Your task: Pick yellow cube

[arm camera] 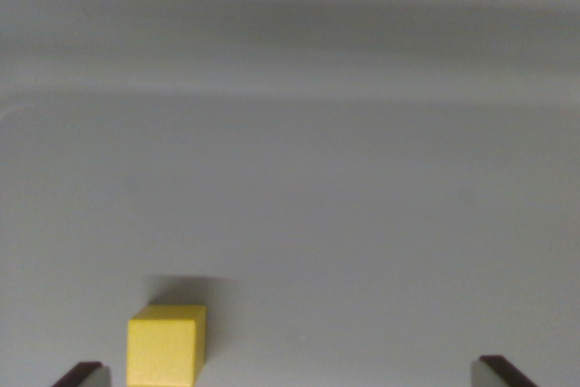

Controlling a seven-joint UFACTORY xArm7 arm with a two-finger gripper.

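Wrist view: gripper (292, 371) seemingly spread, level.

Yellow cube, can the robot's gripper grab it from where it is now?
Not yet. The gripper is open, but the yellow cube sits well below its fingertips, nearer the one on the wrist view's left. Nothing else lies on the grey surface around it.

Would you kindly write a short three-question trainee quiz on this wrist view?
1. True or false: the small yellow cube sits midway between the dark fingertips.
2. Which fingertip is the cube nearer: A, the wrist view's left; B, the wrist view's right?
3. Fill in: the gripper is ____ .
Key: 1 false; 2 A; 3 open. The cube rests on the pale grey tray, nearer the left tip, untouched.
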